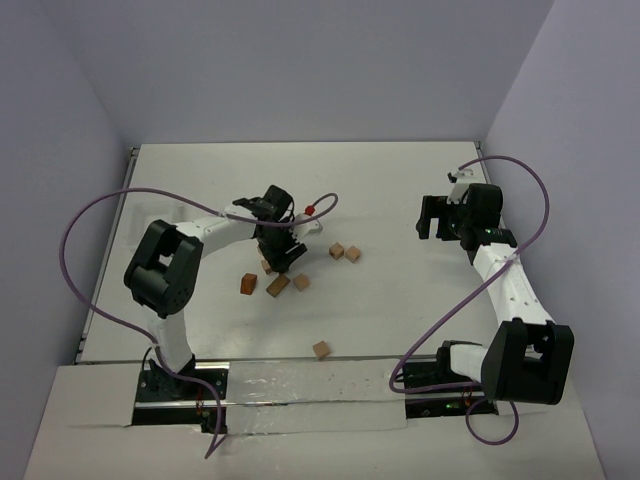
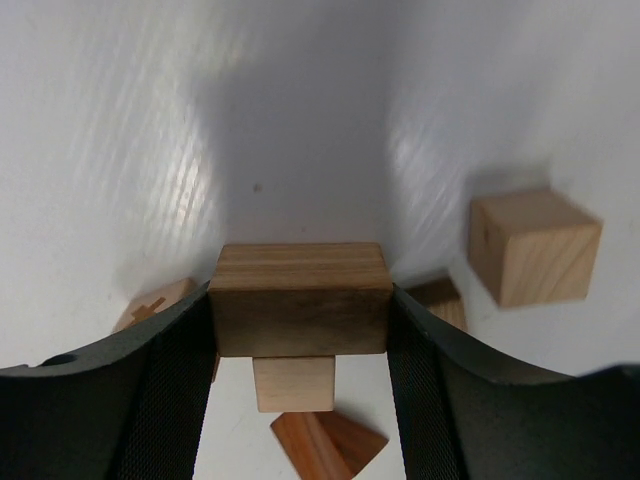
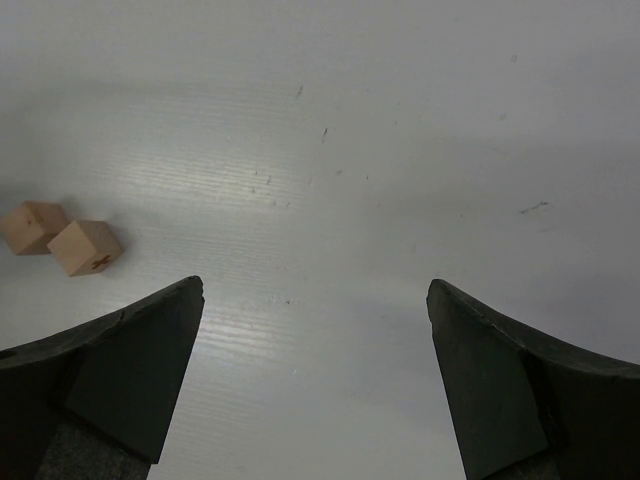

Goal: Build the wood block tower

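Block [image 2: 300, 295] clamped between left fingers [image 2: 170, 390], smaller block [image 2: 293, 384] just below. Right fingers [image 3: 130, 370] wide apart; two cubes [image 3: 85, 247] left of them on tabletop [image 3: 400, 150].

A brown cuboid [image 2: 300, 295] sat level, gripped between the left jaws, directly above a smaller pale cube [image 2: 293, 383]. A reddish block [image 1: 249, 283] and a tan block [image 1: 277, 285] lay close by on the surface [image 1: 400, 200]. A lone tan cube [image 1: 321, 349] lay well apart, nearer the front.
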`<action>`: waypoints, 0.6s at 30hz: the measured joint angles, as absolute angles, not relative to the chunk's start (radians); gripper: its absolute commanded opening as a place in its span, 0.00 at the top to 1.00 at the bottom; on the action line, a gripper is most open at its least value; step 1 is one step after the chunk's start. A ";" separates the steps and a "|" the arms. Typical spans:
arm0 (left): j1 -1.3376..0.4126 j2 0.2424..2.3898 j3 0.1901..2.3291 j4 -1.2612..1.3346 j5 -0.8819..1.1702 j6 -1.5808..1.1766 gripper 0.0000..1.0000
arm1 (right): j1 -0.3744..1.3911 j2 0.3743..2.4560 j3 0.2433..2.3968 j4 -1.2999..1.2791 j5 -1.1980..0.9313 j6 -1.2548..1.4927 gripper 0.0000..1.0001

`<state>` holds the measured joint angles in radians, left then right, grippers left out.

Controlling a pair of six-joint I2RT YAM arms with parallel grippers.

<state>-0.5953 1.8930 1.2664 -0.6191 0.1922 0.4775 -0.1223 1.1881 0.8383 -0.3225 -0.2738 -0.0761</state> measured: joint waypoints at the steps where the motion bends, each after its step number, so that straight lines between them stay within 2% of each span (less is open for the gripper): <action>1: -0.586 1.888 1.263 -0.633 0.197 0.506 0.79 | -0.122 1.188 0.838 -0.323 -0.274 -0.076 0.00; 7: -0.569 1.893 1.292 -0.709 0.226 0.626 0.78 | -0.122 1.188 0.838 -0.323 -0.274 -0.076 0.00; 14: -0.579 1.976 1.500 -0.813 0.251 0.700 0.78 | -0.123 1.188 0.838 -0.323 -0.274 -0.076 0.00; 18: -0.593 2.010 1.542 -0.811 0.246 0.703 0.77 | -0.122 1.188 0.839 -0.323 -0.274 -0.076 0.00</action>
